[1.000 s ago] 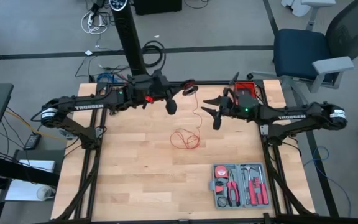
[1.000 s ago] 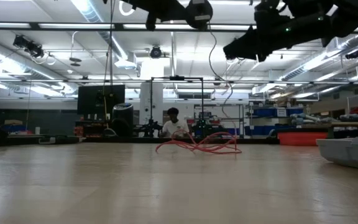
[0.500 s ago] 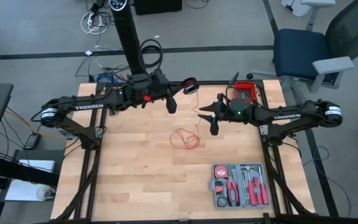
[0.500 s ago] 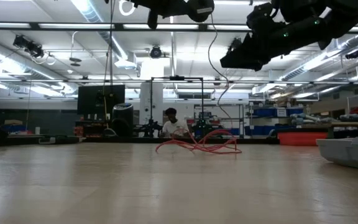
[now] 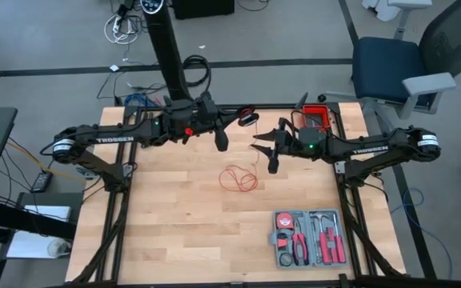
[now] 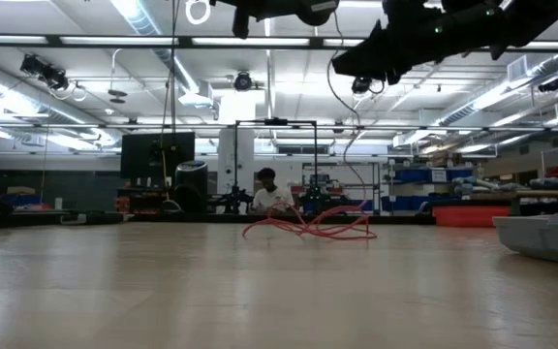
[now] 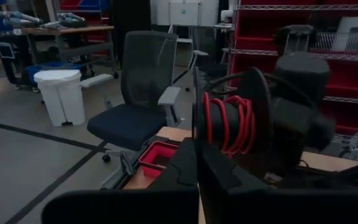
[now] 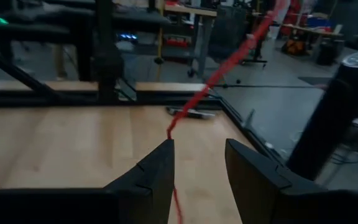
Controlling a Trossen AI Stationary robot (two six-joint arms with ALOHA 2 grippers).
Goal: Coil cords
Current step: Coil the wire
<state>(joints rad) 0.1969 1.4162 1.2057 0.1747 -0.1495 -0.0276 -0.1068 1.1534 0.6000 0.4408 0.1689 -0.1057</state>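
In the high view, the red cord (image 5: 239,178) is lying in a loose tangle mid-table, one strand rising to the spool (image 5: 247,118) that the left gripper (image 5: 222,138) is carrying, fingers closed. The right gripper (image 5: 266,149) is hovering beside the strand, fingers spread, empty. In the low view, the wooden table (image 6: 260,281) is lying flat, workshop shelving beyond. In the right wrist view, the strand is looking light and limp; it is best pinched there.

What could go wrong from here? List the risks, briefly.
The red cord runs just ahead of the open right hand, not between its fingers; closing now could miss it. The spool in the shut left hand is partly wound; a tug could drag the loose pile across the table and snarl it.
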